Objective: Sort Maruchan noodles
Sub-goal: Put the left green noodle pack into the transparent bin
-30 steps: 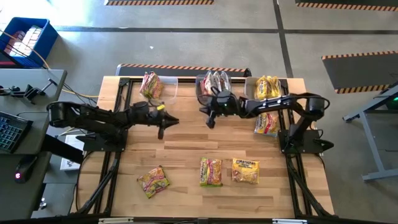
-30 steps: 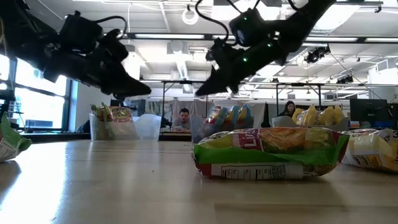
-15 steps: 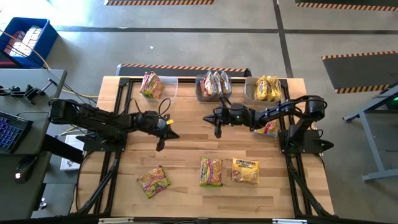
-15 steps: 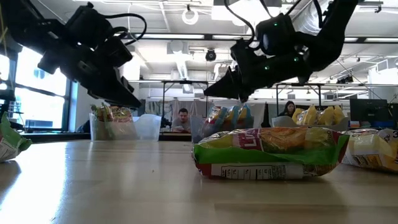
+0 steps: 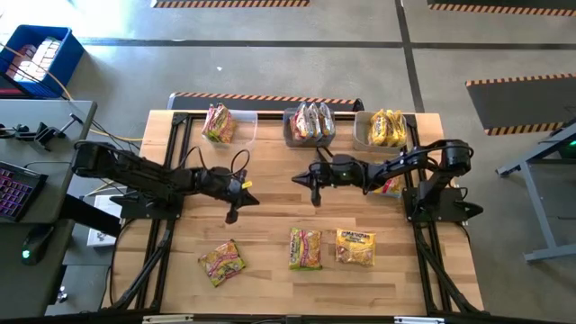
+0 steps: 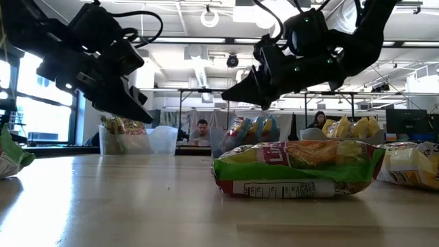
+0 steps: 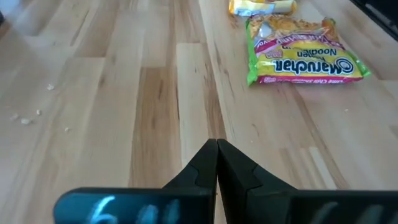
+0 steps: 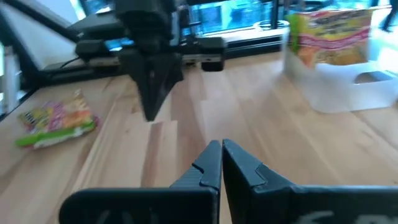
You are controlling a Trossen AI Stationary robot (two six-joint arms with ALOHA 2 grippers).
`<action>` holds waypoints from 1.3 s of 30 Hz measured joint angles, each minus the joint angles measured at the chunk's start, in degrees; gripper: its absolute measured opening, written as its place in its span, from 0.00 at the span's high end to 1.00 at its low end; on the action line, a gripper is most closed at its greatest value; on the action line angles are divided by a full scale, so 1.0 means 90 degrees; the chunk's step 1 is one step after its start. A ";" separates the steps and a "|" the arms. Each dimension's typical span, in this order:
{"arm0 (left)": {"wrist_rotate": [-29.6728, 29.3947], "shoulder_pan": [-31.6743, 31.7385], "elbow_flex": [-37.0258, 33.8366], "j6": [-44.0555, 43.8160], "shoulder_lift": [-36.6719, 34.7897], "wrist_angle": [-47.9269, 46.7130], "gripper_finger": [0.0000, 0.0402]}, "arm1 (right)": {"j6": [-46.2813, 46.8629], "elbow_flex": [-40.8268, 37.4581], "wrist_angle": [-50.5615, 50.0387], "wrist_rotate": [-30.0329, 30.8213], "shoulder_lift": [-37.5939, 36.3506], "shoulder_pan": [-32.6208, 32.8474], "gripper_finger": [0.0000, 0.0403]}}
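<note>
Low view, at table height: a green-and-red Maruchan packet (image 6: 298, 168) lies flat on the wooden table (image 6: 123, 206) nearest the lens, with a yellow packet (image 6: 411, 165) just beside it at the frame's right edge and a corner of a third packet (image 6: 10, 159) at the left edge. From overhead, these three lie in a loose row along the near part of the table: a pink-and-green packet (image 5: 221, 262) turned at an angle, well apart from the green-and-red one (image 5: 305, 247), and the yellow packet (image 5: 355, 247) just beside that.

Above the middle of the table, both arms hang clear of the wood. The left gripper (image 5: 231, 214) points down, its fingers pressed together with nothing between them, as the left wrist view shows (image 7: 216, 163). The right gripper (image 5: 314, 198) hovers opposite it, fingers likewise closed and empty (image 8: 221, 160), facing the left arm across a bare stretch of table.

Along the far edge stand three clear bins. The left bin (image 5: 245, 126) holds pink-and-green packets (image 5: 219, 122); the middle bin (image 5: 290, 130) holds several red, white and blue packets (image 5: 310, 120) standing on edge; the right bin (image 5: 362, 131) holds yellow packets (image 5: 388, 127). A red, orange and blue packet (image 5: 391, 186) lies on the table near the right arm's base, partly hidden by the arm.

Beyond the table, a seated person (image 6: 201, 132) shows in the room behind.
</note>
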 joint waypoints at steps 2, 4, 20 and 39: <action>-0.0168 -0.0126 0.0000 -0.0262 0.0000 -0.0002 1.00 | -0.0075 0.0000 -0.0051 -0.0189 0.0000 0.0002 1.00; -0.0376 -0.0233 0.0000 -0.0666 0.0000 -0.0005 1.00 | -0.0119 0.0005 -0.0131 -0.0279 0.0000 0.0002 1.00; 0.1332 -0.0787 0.0021 -0.1584 -0.0021 -0.1022 0.74 | 0.0043 0.0007 -0.0595 0.0153 0.0005 0.0158 1.00; 0.0944 -0.2076 0.0800 -0.2982 -0.0019 -0.2043 0.55 | -0.0325 0.0010 -0.1100 0.0399 0.0007 0.0233 0.73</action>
